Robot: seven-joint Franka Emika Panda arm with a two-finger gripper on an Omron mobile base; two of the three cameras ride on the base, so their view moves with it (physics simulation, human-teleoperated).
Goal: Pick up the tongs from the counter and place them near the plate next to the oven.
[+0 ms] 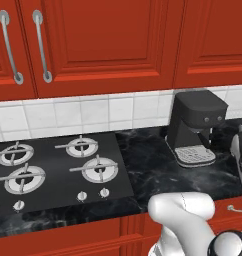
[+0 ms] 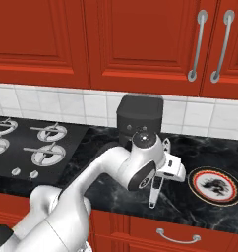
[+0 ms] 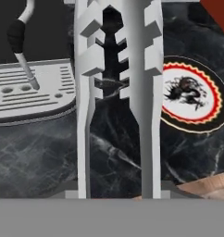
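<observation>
Tongs (image 2: pixel 154 191) hang in the grasp of the robot's jaws, lifted clear of the black marble surface (image 2: pixel 106 194), their long axis running roughly level from front to back across the hand so that the toothed end points at the wall. In the hand view the tongs (image 3: pixel 117 92) run straight up the middle, two pale toothed arms side by side; the jaws are clenched on them, though the finger tips themselves are hard to make out behind the metal. The relation that matters now is sideways: the plate (image 2: pixel 214 184), with its red-orange rim and dark emblem, lies on the surface just to the right of the held tongs in the right base view, near but not under them. In the hand view the plate (image 3: pixel 192 95) sits to the right of the tongs' arms, while the coffee machine's drip tray (image 3: pixel 30 90) lies to the left. The coffee machine (image 2: pixel 139 118) stands behind the hand, against the tiled wall. In my judgement the carry is nearly complete, and the remaining move is a short descent to lay the tongs flat beside the plate, keeping their tip off the rim so nothing lands on the plate itself.
</observation>
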